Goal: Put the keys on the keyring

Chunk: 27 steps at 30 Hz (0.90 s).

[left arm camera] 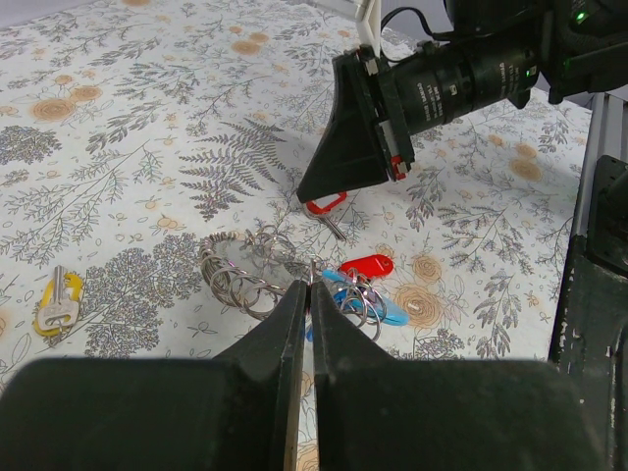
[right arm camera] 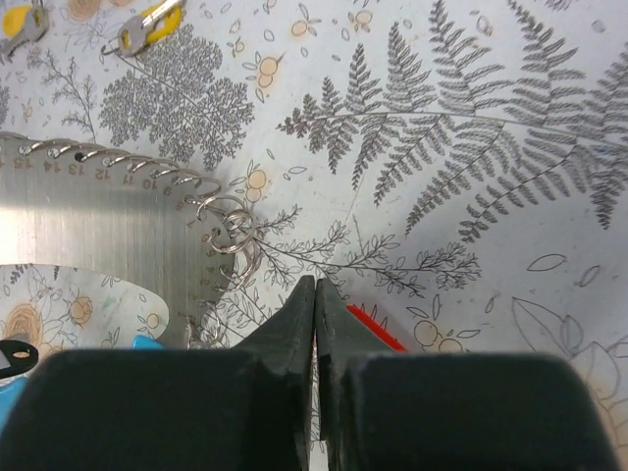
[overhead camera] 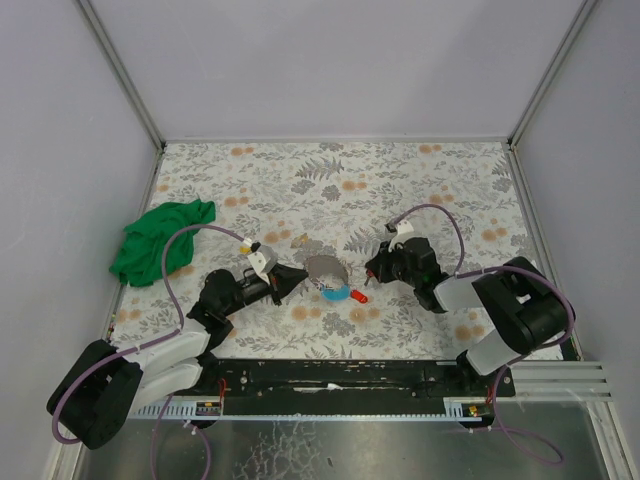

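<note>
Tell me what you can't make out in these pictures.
Right wrist view: red plastic key tag, mostly hidden behind the shut right hand.
Right wrist view: yellow-tagged key, cut off at the top-left corner.
Left wrist view: blue plastic handle of the keyring, partly covered by wire rings.
Top view: those rings are too small to count.

Black fingers (left arm camera: 280, 339), white links (overhead camera: 180, 350), purple cables (overhead camera: 432, 207)

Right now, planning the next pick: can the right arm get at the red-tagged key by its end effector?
Probably yes: the red-tagged key lies on bare tablecloth at the tip of the right end effector, nothing covering it. The jaws are shut, so they would need to open first.
</note>
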Each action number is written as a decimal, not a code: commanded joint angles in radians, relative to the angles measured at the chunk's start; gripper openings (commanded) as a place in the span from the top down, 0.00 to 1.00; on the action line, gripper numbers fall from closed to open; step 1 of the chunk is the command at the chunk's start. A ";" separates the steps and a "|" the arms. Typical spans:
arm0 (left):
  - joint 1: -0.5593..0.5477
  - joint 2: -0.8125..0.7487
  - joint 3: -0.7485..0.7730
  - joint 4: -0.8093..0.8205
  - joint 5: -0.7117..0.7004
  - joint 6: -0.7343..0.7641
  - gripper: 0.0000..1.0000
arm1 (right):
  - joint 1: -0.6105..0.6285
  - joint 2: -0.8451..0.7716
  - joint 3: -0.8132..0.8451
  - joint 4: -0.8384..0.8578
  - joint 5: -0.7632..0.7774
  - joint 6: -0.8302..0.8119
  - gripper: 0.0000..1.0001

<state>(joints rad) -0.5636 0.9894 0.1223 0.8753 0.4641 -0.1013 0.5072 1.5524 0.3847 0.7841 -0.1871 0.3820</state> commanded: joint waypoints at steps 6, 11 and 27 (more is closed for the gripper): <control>0.004 -0.010 0.021 0.076 0.002 -0.012 1.00 | -0.006 0.014 0.024 0.044 -0.026 -0.008 0.86; 0.004 -0.010 0.020 0.076 0.000 -0.012 1.00 | -0.007 -0.058 0.090 -0.166 0.009 -0.045 0.69; 0.003 -0.008 0.020 0.072 -0.013 -0.012 1.00 | 0.180 -0.001 0.560 -1.040 0.359 -0.229 0.57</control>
<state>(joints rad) -0.5636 0.9897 0.1223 0.8753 0.4633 -0.1081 0.6315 1.4963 0.8352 -0.0170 0.0177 0.2169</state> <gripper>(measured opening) 0.009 0.432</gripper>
